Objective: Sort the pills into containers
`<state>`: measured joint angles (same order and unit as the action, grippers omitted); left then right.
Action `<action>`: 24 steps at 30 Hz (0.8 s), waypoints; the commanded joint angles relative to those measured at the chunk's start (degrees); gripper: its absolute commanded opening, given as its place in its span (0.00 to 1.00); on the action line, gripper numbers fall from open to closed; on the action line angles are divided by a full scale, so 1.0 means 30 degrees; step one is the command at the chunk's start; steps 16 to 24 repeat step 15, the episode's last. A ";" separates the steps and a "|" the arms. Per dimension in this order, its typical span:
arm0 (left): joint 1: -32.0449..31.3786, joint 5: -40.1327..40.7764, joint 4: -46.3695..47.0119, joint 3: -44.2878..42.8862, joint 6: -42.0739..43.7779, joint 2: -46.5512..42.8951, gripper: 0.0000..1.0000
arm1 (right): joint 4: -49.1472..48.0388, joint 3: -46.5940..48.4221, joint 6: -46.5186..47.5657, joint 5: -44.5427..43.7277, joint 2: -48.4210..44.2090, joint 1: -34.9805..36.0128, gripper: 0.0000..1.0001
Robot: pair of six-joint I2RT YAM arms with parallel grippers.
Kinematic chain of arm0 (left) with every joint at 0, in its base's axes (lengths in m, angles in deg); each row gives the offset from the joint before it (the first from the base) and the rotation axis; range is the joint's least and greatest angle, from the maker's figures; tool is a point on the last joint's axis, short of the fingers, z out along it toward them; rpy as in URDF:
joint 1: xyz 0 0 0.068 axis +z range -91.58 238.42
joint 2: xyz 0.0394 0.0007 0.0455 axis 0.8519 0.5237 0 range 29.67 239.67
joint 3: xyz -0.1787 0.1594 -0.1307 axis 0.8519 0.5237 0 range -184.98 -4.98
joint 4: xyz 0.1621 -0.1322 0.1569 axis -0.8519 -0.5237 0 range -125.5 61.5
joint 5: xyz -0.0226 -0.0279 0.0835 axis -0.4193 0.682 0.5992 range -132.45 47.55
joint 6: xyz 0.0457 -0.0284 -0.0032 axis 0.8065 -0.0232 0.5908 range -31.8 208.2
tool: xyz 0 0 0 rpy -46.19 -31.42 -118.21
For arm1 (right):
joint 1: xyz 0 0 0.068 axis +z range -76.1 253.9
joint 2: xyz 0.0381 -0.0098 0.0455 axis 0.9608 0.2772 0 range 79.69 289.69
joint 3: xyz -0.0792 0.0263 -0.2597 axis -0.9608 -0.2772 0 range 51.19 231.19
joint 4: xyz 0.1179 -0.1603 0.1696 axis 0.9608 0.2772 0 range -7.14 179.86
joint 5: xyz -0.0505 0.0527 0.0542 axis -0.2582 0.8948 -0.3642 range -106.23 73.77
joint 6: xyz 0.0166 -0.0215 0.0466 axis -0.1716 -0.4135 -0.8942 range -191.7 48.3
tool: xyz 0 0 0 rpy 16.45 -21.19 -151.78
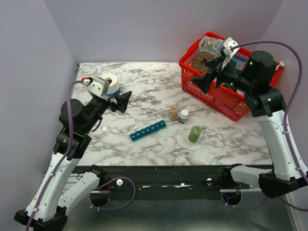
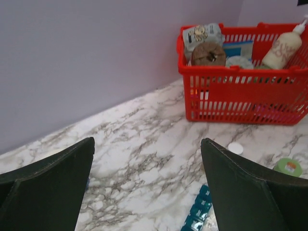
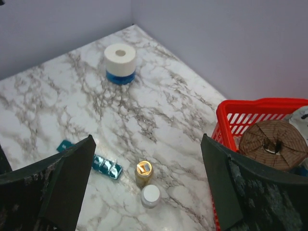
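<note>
The left gripper (image 1: 126,102) has its two black fingers (image 2: 53,187) spread wide with only bare marble between them. It hangs above the table, beyond and to the left of the long teal-blue plastic pill organiser (image 1: 147,130). The right gripper (image 1: 199,83) is likewise splayed and grasps nothing. It sits well beyond and to the right of the organiser.

The organiser lies flat and slanted on the white grey-veined marble table (image 1: 144,151), touched by neither arm. Only its end compartments show in the left wrist view, cut off by the bottom edge. In the right wrist view one finger covers its middle. Its lids are down.

Just off the organiser's right end stand a small amber bottle with a gold cap (image 1: 173,113) and a small white-capped bottle (image 1: 184,115), close together. A small round green bottle (image 1: 195,134) is right of the organiser, apart from it. A white paper roll on a blue base (image 1: 112,83) stands beyond the organiser to the left, partly masked by the left wrist. The red mesh plastic basket (image 1: 211,98) is far right of it, its contents half hidden by the right arm.

Marble lies bare left of the organiser and on its near side up to the table's front edge.
</note>
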<state>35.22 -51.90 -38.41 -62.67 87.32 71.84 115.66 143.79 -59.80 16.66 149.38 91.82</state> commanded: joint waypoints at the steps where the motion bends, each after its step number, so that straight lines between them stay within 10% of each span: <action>1: 0.0146 0.1012 -0.2523 -0.2183 -0.0936 0.0502 0.99 | -0.1849 -0.0133 -0.4254 -0.4674 -0.0728 -0.0170 1.00; 24: 0.0146 0.1159 -0.3347 -0.1659 -0.0877 -0.0698 0.99 | -0.1820 -0.0631 -0.4295 -0.7038 -0.2663 -0.0814 1.00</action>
